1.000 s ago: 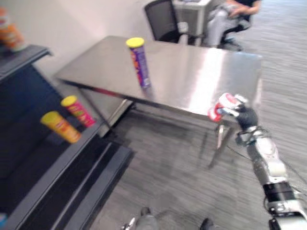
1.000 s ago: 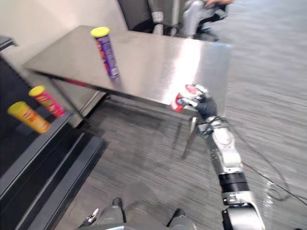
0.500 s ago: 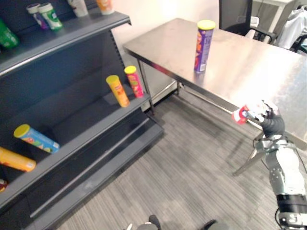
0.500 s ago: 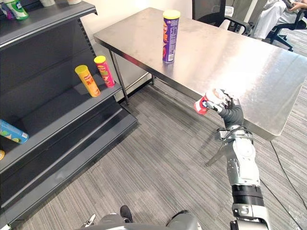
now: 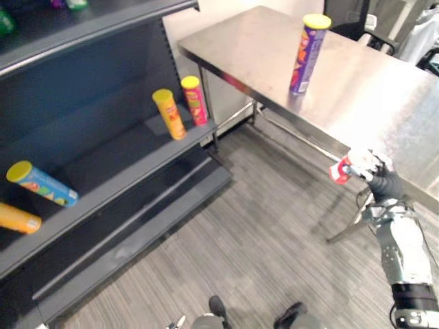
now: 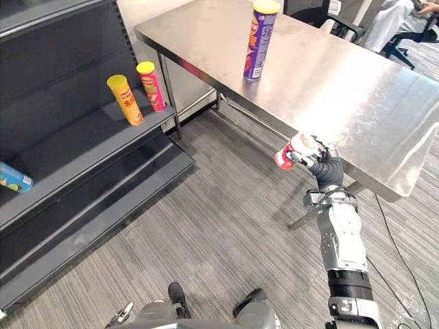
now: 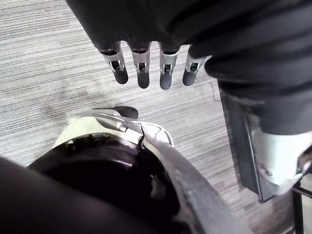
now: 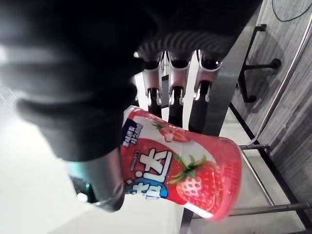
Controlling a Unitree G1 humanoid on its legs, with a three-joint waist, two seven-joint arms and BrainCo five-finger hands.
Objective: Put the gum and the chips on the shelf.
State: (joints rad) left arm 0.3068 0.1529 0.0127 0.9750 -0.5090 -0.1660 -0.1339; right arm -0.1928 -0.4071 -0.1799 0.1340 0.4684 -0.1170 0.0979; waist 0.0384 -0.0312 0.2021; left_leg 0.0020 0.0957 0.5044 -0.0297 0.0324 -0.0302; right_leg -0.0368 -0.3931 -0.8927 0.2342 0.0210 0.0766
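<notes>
My right hand is shut on the gum, a small red and white tub with strawberries printed on it. It holds the tub in the air beside the near edge of the steel table, above the carpet. The chips, a tall purple can with a yellow lid, stand upright on the table's far left part. The dark shelf stands to the left, well away from the hand. My left hand hangs over the floor with straight fingers, holding nothing.
A yellow can and a red can stand on the middle shelf near its right end. Two more cans stand further left. An office chair and a seated person are behind the table.
The camera has swung toward the shelf and tipped down a little. My right hand still holds the gum beside the table's edge, but in a different place.
</notes>
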